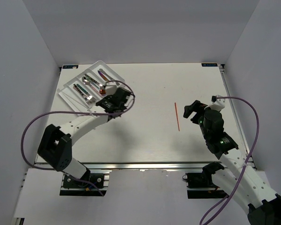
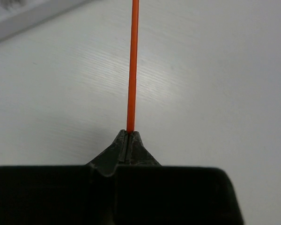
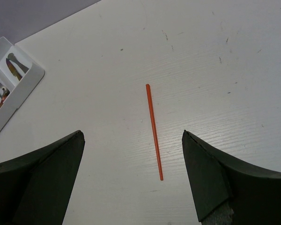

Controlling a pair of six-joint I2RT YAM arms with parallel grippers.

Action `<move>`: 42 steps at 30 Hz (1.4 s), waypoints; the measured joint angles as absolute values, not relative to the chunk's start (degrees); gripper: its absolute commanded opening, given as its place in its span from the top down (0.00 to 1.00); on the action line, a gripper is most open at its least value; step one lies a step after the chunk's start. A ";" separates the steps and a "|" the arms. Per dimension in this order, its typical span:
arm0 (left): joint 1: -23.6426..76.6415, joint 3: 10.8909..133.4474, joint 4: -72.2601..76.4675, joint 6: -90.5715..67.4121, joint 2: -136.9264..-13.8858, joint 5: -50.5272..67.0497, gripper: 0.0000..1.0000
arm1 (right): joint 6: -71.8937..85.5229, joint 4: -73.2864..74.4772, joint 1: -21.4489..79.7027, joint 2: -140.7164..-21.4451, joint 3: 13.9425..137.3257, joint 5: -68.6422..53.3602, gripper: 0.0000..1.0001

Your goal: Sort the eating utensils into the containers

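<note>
The white cutlery tray (image 1: 68, 88) lies at the far left and holds several utensils (image 1: 90, 84), silver and iridescent, plus a red-bowled spoon (image 1: 103, 92). My left gripper (image 1: 105, 102) hovers at the tray's near right corner. In the left wrist view it (image 2: 129, 133) is shut on a thin red stick (image 2: 132, 65) that points straight ahead; this stick does not show in the top view. A second red stick (image 1: 177, 116) lies on the table right of centre. My right gripper (image 1: 189, 111) is open and empty just right of it; in the right wrist view this stick (image 3: 154, 131) lies between and ahead of the open gripper (image 3: 132, 133).
The tray's edge shows blurred at the top left of the left wrist view (image 2: 18, 18) and its corner at the left of the right wrist view (image 3: 18, 96). White walls close the table on three sides. A purple cable (image 1: 35, 124) loops beside the left arm.
</note>
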State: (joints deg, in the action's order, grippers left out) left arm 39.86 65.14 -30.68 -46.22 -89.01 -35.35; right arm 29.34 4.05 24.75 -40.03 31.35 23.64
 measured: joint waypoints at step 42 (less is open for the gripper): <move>-4.12 75.61 -32.25 -30.89 -92.47 -13.39 0.02 | 25.34 6.35 24.71 -71.88 42.48 16.51 0.15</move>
